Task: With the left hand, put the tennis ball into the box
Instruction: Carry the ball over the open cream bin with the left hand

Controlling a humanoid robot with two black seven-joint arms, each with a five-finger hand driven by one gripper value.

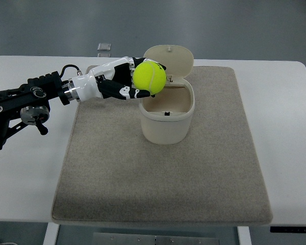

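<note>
Top view: the left hand (123, 81) reaches in from 9 o'clock, its black arm (20, 104) lying across the white table (283, 127) and the white-and-black forearm ending over the mat's upper left part. The fingers (137, 93) are curled round one tennis ball (149, 77), clamped on it from the left side, with a thumb or finger below the ball and others behind and above it. The ball is yellow-green and sits in the hand at the box's 10 o'clock rim, overlapping that edge in the picture; whether it touches the rim cannot be told from this steep angle. It is not inside the box.

There is one box (167, 120), cream-coloured, with rounded corners, standing upright on the mat a little above the picture's middle. Its lid (169, 58) is hinged at the 12 o'clock side and stands open, tipped back away from the camera. The inside of the box shows as a darker, tan hollow to the right of the ball.

One grey-beige mat (163, 184) covers most of the table's middle, its edges running slightly askew to the table's. One small grey object (104, 48) lies on the floor beyond the table's far edge at about 11 o'clock from the box; what it is cannot be made out.

One arm and one hand show; the right arm does not appear in this view.
</note>
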